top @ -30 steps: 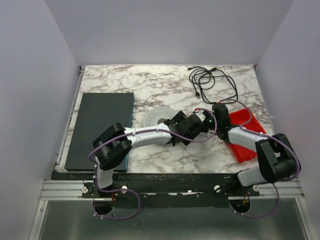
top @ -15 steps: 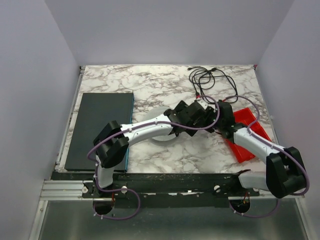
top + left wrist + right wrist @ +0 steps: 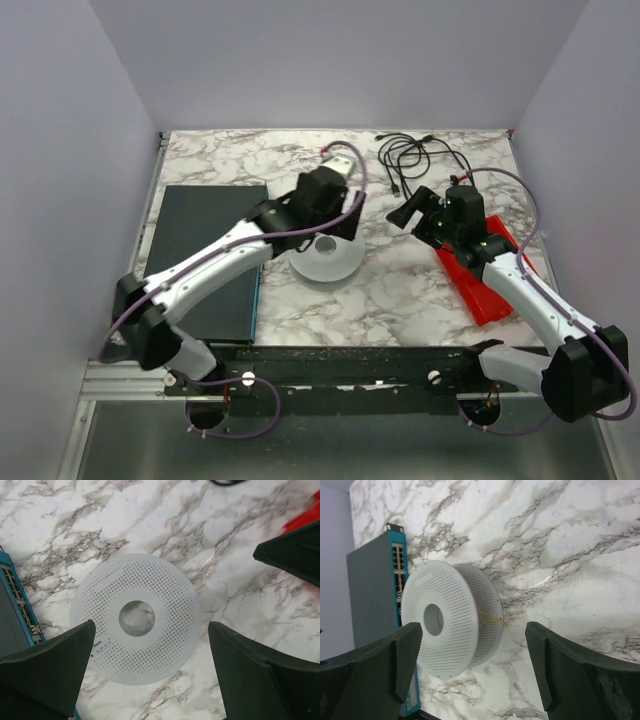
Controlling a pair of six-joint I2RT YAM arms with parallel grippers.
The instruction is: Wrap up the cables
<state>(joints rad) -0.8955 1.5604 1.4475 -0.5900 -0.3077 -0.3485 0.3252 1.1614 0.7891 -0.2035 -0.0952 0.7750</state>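
The cables point(image 3: 420, 160) lie in a loose black tangle at the back right of the table, touched by neither gripper. A white perforated spool point(image 3: 327, 260) rests flat on one flange in the middle, its hole facing up. My left gripper point(image 3: 330, 222) hangs open well above and behind the spool point(image 3: 136, 619), looking down on it; the left gripper point(image 3: 151, 630) holds nothing. My right gripper point(image 3: 408, 212) is open to the right of the spool point(image 3: 450, 620), facing it from a short way off; nothing sits in the right gripper point(image 3: 473, 630). Short yellow strands show on the spool's core point(image 3: 491, 617).
A dark box with a teal edge and rows of ports point(image 3: 200, 260) lies at the left, close to the spool. A red tray point(image 3: 485, 275) sits at the right under my right arm. The table ends at the back wall just past the cables.
Both grippers have left the spool. The left one rose and swung back and left; the right one opened and drew off to the right. The spool now shows almost whole.
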